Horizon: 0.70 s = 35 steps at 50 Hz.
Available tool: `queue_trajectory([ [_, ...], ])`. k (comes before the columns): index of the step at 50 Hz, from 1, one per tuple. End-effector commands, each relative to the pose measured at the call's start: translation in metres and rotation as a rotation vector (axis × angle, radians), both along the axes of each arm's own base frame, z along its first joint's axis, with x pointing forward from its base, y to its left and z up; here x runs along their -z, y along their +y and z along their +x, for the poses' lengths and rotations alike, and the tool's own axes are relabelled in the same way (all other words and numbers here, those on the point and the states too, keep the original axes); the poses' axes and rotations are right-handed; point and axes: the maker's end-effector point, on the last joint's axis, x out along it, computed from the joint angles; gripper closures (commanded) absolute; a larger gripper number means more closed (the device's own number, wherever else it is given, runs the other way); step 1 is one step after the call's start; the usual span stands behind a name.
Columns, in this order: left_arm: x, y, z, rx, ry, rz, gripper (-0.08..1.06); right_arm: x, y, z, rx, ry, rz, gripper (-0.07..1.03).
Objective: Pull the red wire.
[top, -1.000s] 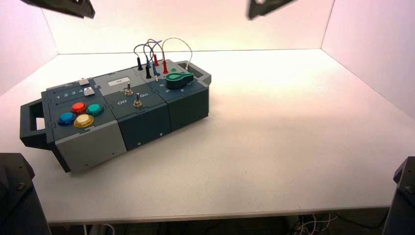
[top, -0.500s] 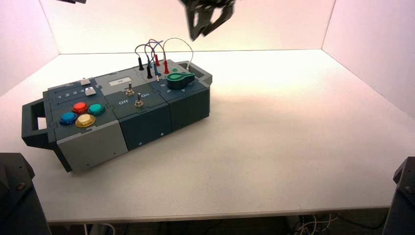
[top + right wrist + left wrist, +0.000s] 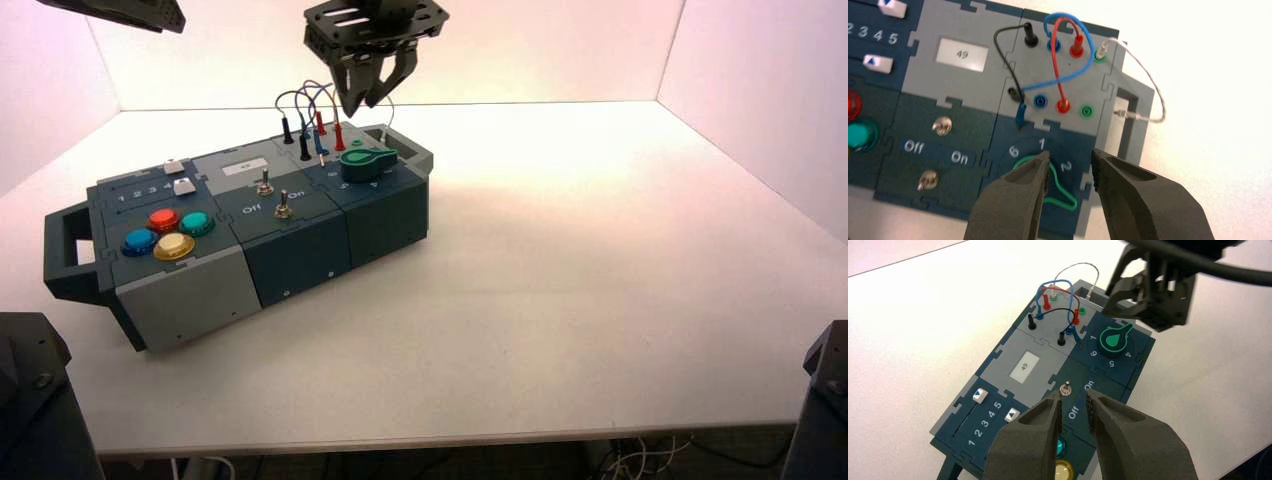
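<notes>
The right wrist view is showing the red wire (image 3: 1055, 60) arching between two red plugs, both sitting in sockets on the grey jack panel (image 3: 980, 82) at the box's far right part. It is looking thin, smooth and properly red, bending in a tall loop and crossing the blue wire (image 3: 1068, 78); the pale wire (image 3: 1151, 79) is curving separately beside it.

The approach is seemingly the step in hand: the right claw (image 3: 360, 108) is hovering above the box near the wires, its jaws standing apart and gripping nothing. The left claw (image 3: 1074, 396) is hanging idle over the left part of the box, jaws also apart.

Next, the right claw is probably needing to line up with a red plug, lower, close and pull, without snagging the blue wire.
</notes>
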Motion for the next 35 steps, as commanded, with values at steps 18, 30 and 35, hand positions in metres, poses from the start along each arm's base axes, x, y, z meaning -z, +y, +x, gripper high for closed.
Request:
queue_trajectory([
  [18, -0.01, -0.001, 0.006, -0.004, -0.025, -0.007, 0.69, -0.002, 0.028, 0.022, -0.023, -0.01, 0.0, 0.51],
  [30, -0.01, -0.001, 0.006, -0.004, -0.024, -0.007, 0.69, 0.002, 0.035, 0.029, -0.025, -0.012, 0.001, 0.52],
  [35, -0.01, -0.001, 0.006, -0.004, -0.024, -0.005, 0.69, 0.004, 0.036, 0.03, -0.025, -0.007, -0.003, 0.52],
])
